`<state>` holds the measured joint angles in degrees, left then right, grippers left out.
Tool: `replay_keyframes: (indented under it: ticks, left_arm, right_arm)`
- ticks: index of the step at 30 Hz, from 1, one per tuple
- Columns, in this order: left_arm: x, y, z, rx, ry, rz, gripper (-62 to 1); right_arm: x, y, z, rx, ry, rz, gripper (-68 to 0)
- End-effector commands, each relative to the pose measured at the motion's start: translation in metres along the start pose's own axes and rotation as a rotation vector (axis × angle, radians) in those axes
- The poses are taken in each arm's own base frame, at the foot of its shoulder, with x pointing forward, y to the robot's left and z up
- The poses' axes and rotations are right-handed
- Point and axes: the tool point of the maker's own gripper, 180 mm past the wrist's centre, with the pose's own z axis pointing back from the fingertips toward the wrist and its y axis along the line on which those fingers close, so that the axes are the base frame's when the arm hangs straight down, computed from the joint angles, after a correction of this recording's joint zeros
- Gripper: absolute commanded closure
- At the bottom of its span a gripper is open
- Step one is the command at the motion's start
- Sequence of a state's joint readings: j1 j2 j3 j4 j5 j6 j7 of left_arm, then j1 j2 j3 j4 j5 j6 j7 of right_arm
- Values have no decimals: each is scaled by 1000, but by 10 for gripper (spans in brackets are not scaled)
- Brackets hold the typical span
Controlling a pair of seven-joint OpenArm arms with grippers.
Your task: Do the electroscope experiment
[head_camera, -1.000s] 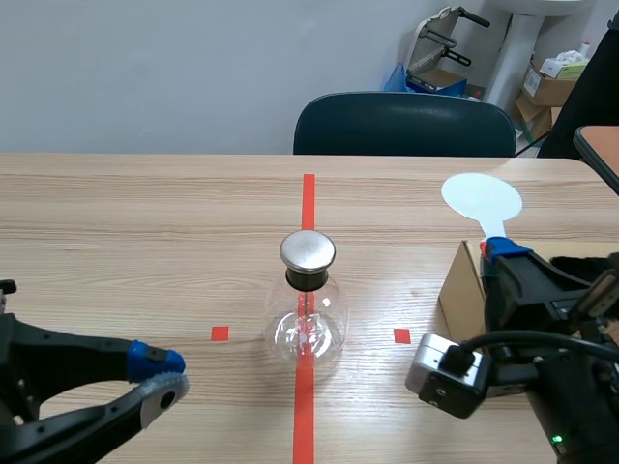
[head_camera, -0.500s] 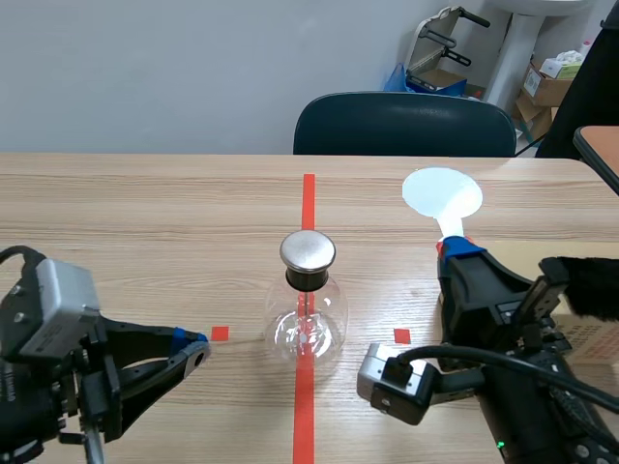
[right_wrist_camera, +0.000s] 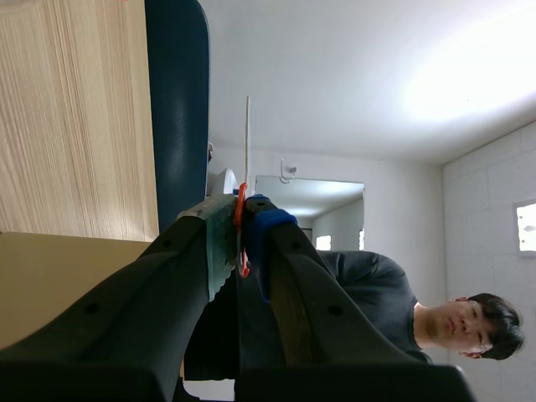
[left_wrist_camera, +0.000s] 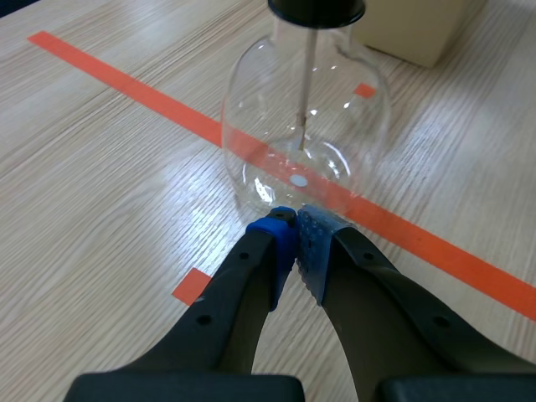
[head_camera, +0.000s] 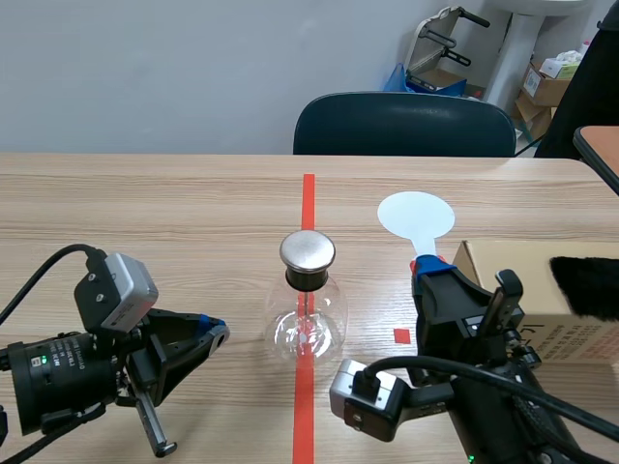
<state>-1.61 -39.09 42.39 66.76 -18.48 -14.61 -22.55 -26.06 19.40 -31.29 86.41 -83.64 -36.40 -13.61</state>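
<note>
On the wooden table (head_camera: 145,203), right of centre, a cardboard box (head_camera: 542,280); at centre, the electroscope flask (head_camera: 308,314). Swing the white paddle (head_camera: 416,215), clamped in the right gripper (head_camera: 431,264), left over the metal cap (head_camera: 308,250) without knocking it; hold the left gripper (head_camera: 215,333), closed empty, clear.

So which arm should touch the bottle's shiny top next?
Probably right: the right gripper is shut on the white paddle, held up near the metal cap. The left gripper is shut on nothing, low beside the flask.

Glass electroscope (head_camera: 308,309) upright, white disc paddle (head_camera: 415,215) aloft
</note>
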Motion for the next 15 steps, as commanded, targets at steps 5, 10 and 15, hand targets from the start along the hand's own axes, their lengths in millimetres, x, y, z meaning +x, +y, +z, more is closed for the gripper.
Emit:
replay_keyframes:
  ticks: [5,10,15]
  left_arm:
    - [0,9,-8,23,-15,12,-36]
    - [-5,14,-11,35,-11,15,-36]
    - [-5,6,-15,13,-16,1,-36]
  right_arm:
    - [-7,-6,-4,-29,13,10,-8]
    - [-7,-7,-4,-30,15,10,-8]
    - [-9,-7,-4,-31,23,10,-8]
